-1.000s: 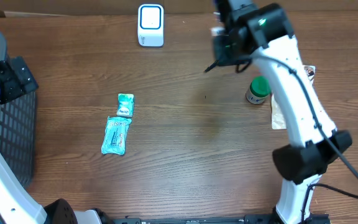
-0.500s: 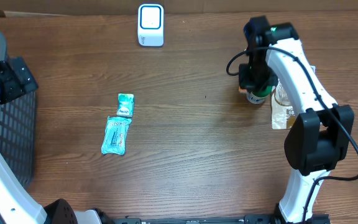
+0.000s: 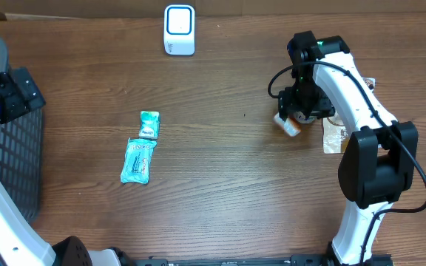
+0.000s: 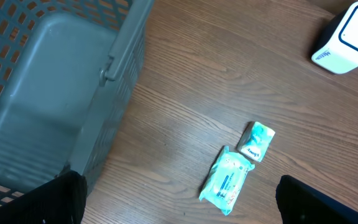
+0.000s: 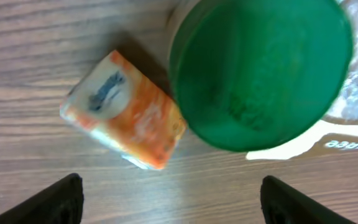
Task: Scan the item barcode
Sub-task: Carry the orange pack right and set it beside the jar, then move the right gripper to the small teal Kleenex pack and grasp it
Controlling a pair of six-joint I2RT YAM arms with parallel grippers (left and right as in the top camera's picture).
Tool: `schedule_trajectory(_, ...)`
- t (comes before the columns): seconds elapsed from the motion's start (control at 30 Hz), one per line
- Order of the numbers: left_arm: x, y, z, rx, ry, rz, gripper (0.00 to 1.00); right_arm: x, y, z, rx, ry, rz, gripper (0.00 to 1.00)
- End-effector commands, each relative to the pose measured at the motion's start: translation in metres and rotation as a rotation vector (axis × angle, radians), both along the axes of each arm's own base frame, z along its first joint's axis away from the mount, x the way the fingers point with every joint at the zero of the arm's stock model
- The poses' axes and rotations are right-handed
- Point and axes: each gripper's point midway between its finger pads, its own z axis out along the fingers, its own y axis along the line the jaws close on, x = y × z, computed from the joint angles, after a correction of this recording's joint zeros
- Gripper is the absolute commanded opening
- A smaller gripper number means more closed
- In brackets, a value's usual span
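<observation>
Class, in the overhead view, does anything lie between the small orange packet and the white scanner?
Nothing visible does: bare table runs from the orange packet to the white scanner. The green-lidded jar sits just right of the packet, and the teal packets lie far left, both off that line.

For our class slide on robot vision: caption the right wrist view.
Open right gripper above an orange packet lying beside a green-lidded jar on the wooden table.

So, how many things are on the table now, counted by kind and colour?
Teal packets: 2
Orange packet: 1
Green-lidded jar: 1
Clear plastic packet: 1
White scanner: 1
Grey basket: 1
Total: 7
</observation>
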Motion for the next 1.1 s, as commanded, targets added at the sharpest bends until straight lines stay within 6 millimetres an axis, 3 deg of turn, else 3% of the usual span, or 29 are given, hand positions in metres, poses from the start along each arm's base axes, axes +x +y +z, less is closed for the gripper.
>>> schedule_trajectory(0.0, 0.002, -0.002, 0.002, 0.003, -0.008, -0.02, 1.0, 0.008, 0.027, 0.012, 0.117, -0.028, 0.008, 0.9)
schedule_trajectory(0.2, 0.002, -0.002, 0.002, 0.003, -0.008, -0.02, 0.99, 0.016, 0.097, 0.027, 0.403, -0.068, 0.059, 0.9)
schedule_trajectory(0.23, 0.002, -0.002, 0.002, 0.003, -0.008, -0.02, 0.99, 0.019, 0.112, 0.03, 0.459, -0.081, 0.075, 0.88)
schedule_trajectory(0.27, 0.002, -0.002, 0.002, 0.003, -0.008, -0.02, 1.0, 0.026, 0.14, 0.036, 0.55, -0.118, 0.086, 0.83)
schedule_trajectory(0.5, 0.002, -0.002, 0.002, 0.003, -0.008, -0.02, 1.0, 0.041, 0.22, 0.041, 0.624, -0.241, 0.029, 0.66)
schedule_trajectory(0.7, 0.002, -0.002, 0.002, 0.003, -0.008, -0.02, 0.99, 0.03, 0.275, 0.016, 0.611, -0.284, 0.005, 0.6)
schedule_trajectory(0.93, 0.002, -0.002, 0.002, 0.003, -0.008, -0.02, 1.0, 0.004, 0.341, -0.017, 0.655, -0.273, 0.114, 0.47)
schedule_trajectory(1.07, 0.002, -0.002, 0.002, 0.003, -0.008, -0.02, 1.0, -0.005, 0.362, -0.039, 0.629, -0.293, 0.157, 0.46)
